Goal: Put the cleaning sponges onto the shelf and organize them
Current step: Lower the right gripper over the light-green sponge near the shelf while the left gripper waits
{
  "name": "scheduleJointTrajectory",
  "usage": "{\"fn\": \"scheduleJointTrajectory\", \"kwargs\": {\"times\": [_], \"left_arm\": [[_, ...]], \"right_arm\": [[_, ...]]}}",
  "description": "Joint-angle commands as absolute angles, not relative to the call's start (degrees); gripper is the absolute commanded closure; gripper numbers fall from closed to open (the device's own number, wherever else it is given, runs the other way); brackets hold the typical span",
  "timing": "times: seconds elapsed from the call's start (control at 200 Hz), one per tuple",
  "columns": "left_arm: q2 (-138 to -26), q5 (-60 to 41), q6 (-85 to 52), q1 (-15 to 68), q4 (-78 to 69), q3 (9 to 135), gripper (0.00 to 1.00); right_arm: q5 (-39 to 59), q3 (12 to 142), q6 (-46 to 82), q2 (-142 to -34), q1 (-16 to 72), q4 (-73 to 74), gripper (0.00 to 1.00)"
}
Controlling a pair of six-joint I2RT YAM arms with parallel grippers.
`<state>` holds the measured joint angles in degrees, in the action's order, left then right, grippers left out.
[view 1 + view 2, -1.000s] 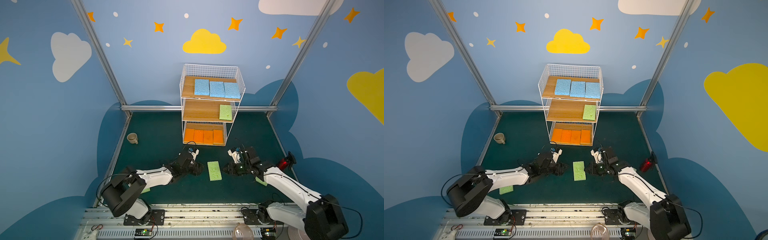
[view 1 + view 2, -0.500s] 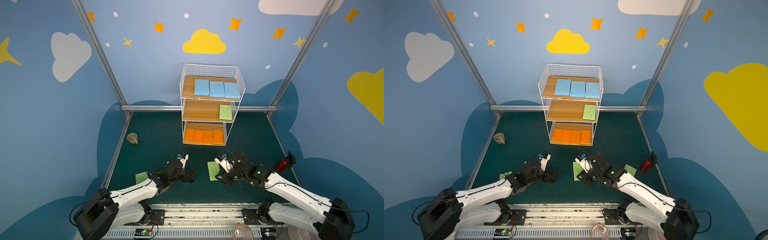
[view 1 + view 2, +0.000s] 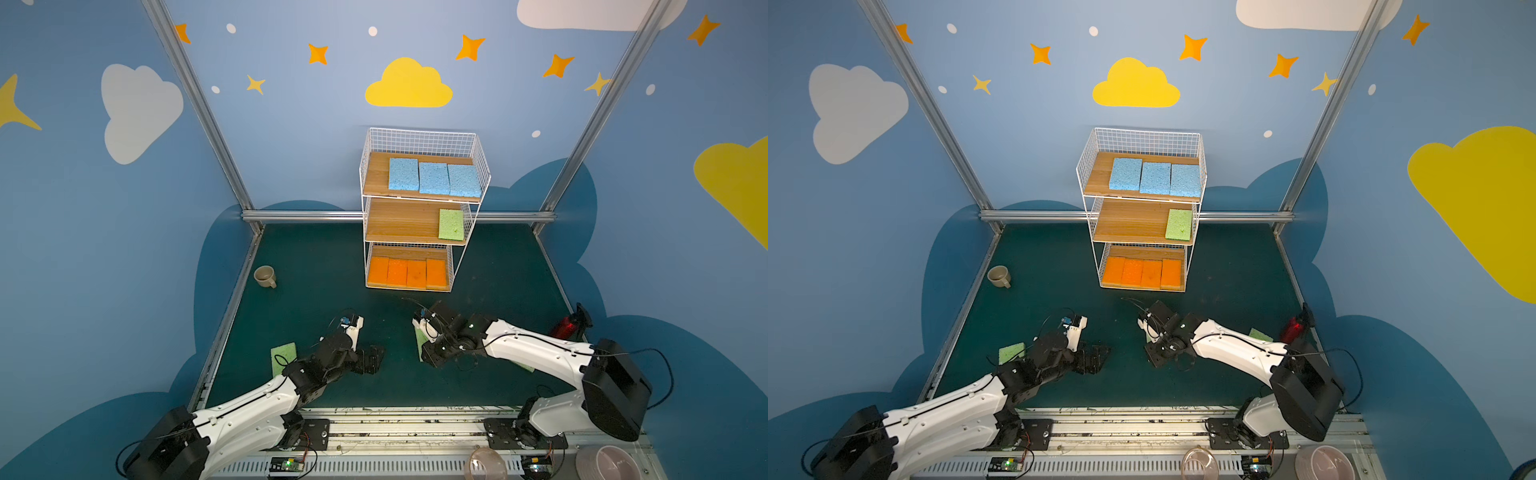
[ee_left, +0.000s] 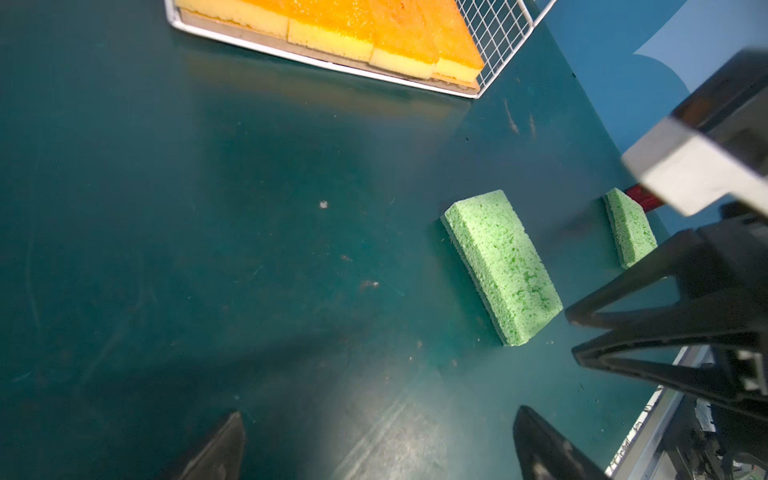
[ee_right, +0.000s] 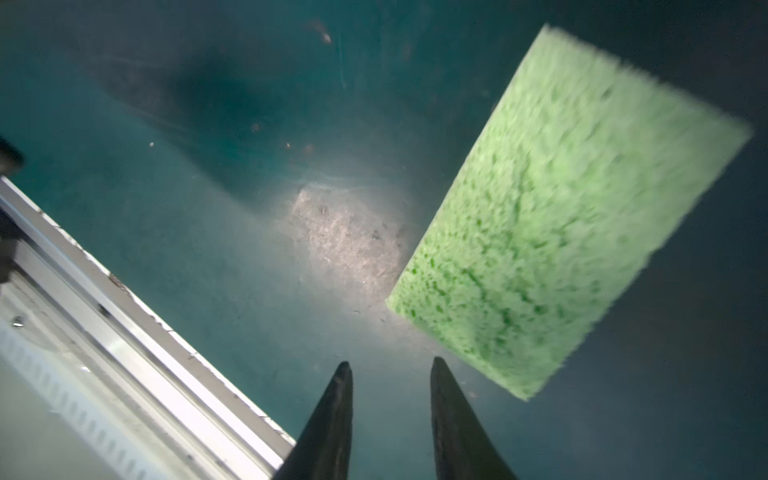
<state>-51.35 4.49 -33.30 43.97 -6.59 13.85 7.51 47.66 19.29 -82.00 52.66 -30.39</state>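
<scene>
Shelf (image 3: 422, 141) rear of mat (image 3: 316, 257) | top: three blue sponges (image 3: 434, 178); middle: shelved green sponge (image 3: 451, 224); bottom: four orange sponges (image 3: 409, 272) | loose on mat: centre green sponge (image 5: 569, 232), left green sponge (image 3: 284, 357), right green sponge (image 3: 1260, 334) | my left gripper (image 4: 378, 415) jaws spread wide, empty | my right gripper (image 5: 390, 361) jaws narrowly parted, empty, beside centre green sponge

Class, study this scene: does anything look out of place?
Three green sponges lie loose on the table, unshelved: the left sponge, the middle sponge, the right sponge. The shelf holds only one green sponge.
</scene>
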Motion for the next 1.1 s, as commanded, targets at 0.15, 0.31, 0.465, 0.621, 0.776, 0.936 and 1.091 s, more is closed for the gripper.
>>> {"fn": "scheduleJointTrajectory", "kwargs": {"times": [0.15,0.31,0.465,0.621,0.776,0.936,1.091], "left_arm": [[-46.7,6.6,-34.4,43.7,-3.0,12.7,0.0],[-42.1,7.6,-34.4,43.8,1.4,12.7,0.0],[-34.9,9.3,-34.0,43.8,4.7,10.9,0.0],[-29.0,10.6,-33.5,43.7,8.3,10.2,0.0],[-30.2,8.9,-33.1,43.7,8.4,10.7,0.0],[-36.0,6.8,-33.3,43.6,4.1,11.5,0.0],[-40.3,5.7,-33.1,43.4,1.3,12.6,0.0]], "right_arm": [[14.3,47.4,25.5,-87.7,52.9,-23.0,0.66],[14.7,52.1,23.9,-93.4,51.7,-21.6,0.67],[16.5,56.5,22.5,-97.8,50.2,-19.4,0.67],[17.7,62.3,20.7,-102.1,49.2,-20.6,0.67],[14.3,66.5,17.2,-100.5,50.0,-28.7,0.66],[8.8,65.1,15.9,-96.3,51.8,-35.0,0.67],[0.6,63.5,16.1,-95.0,54.3,-39.8,0.68]]}}
